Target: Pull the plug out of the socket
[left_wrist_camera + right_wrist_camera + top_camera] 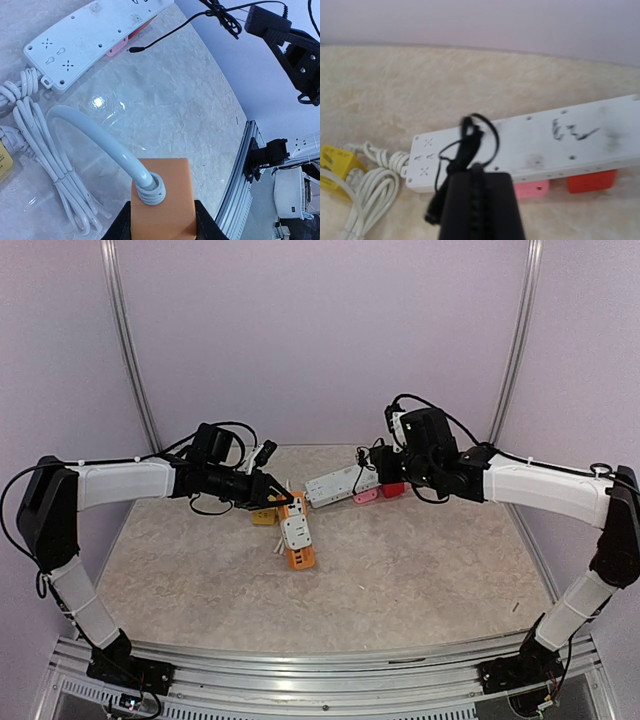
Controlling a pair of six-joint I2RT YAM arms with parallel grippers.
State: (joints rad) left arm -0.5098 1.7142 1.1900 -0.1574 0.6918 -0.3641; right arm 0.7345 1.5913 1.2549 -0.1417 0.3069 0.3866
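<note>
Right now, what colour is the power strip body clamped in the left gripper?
Orange: the boxy plastic power strip shows best in the left wrist view.

This was a robot lab cell, not a home or shop. A left arm (120,483) and a right arm (545,488) were bolted to an aluminium rail (330,662) at the near edge of a stone-patterned table (410,570). Plain lilac panels (320,330) with metal posts (130,350) closed the left, far and right sides. A white strip lay loose on the table and an orange strip was clamped in the left gripper.
</note>
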